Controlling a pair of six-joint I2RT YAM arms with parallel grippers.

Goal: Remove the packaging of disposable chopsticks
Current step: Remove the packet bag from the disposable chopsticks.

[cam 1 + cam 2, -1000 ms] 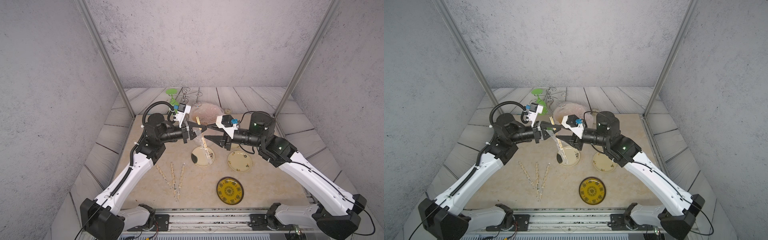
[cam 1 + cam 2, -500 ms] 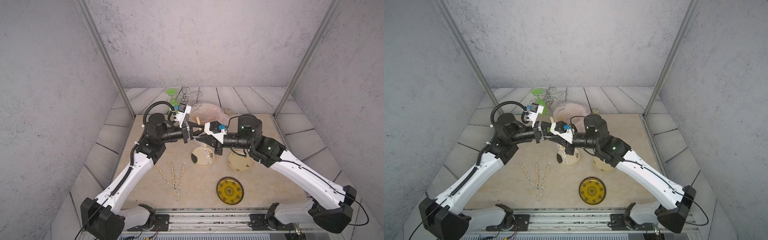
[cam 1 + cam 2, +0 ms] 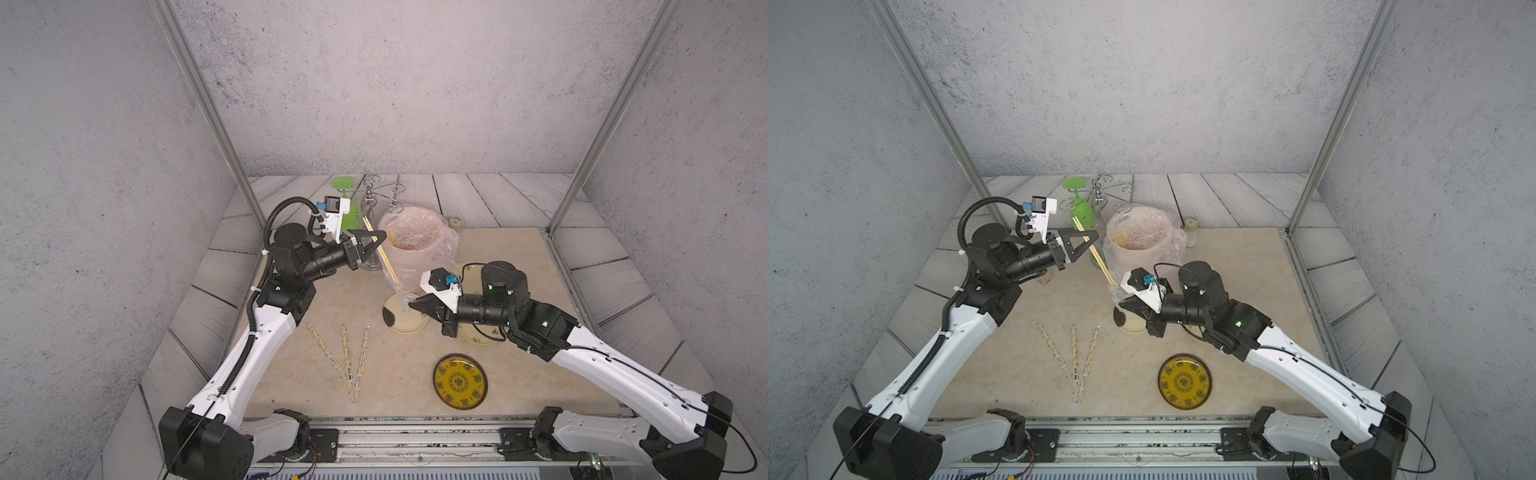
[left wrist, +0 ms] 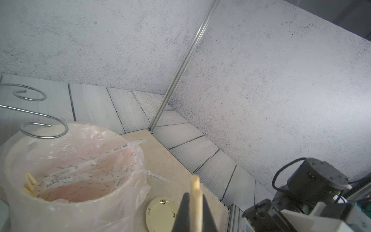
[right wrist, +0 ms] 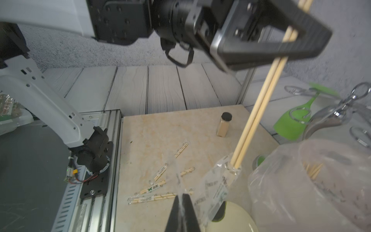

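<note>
Up front, the right gripper pinches the low end of the packaging in the air. The disposable chopsticks poke out of it, slanting up and back to the left gripper, which squeezes them tight. The sleeve should slide off downward.

The beige tabletop carries three wrapped chopstick pairs, a yellow plate, three pale plates and a lined bucket
</note>
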